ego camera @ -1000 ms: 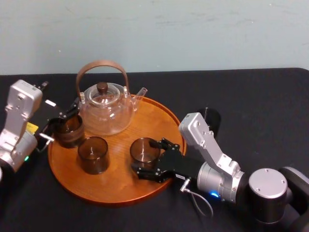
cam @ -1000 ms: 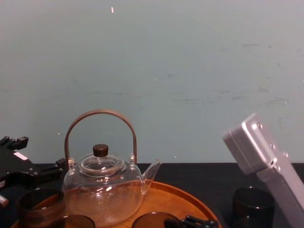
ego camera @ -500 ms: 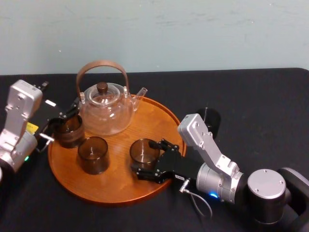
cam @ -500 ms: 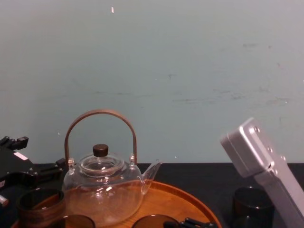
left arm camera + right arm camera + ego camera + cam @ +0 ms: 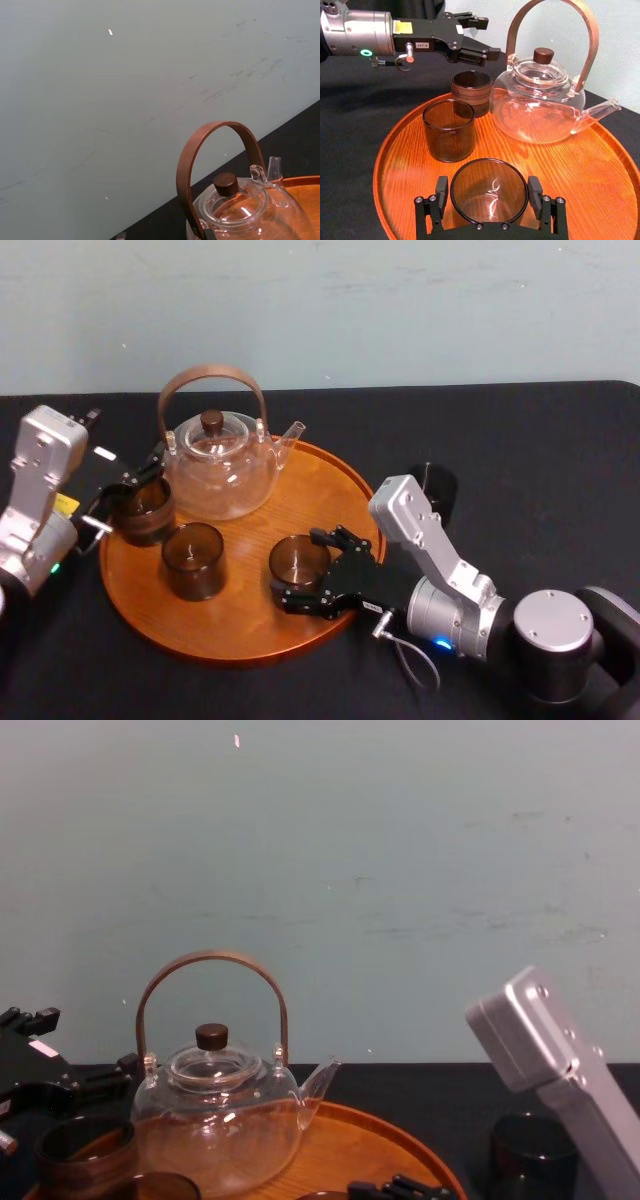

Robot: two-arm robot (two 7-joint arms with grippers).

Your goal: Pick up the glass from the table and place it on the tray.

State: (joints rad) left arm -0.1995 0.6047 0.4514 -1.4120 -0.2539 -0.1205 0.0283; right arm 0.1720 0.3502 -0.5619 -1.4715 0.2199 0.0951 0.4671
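Jaws of the right gripper [image 5: 488, 187] stand open around the small round brown see-through glass [image 5: 298, 558], which rests flat on the big round orange-brown wooden tray [image 5: 600, 165].

A pale blue-green painted wall [image 5: 400, 300] spanned the head view from 10 to 2 o'clock, flat and evenly lit. In the chest view it carried faint grey scuff streaks [image 5: 500, 928] toward 3 o'clock and a small white fleck [image 5: 237, 740] near 11 o'clock. Below it, a table covered in matte black cloth [image 5: 560, 440] stretched from 9 to 3 o'clock, its far edge meeting the wall.
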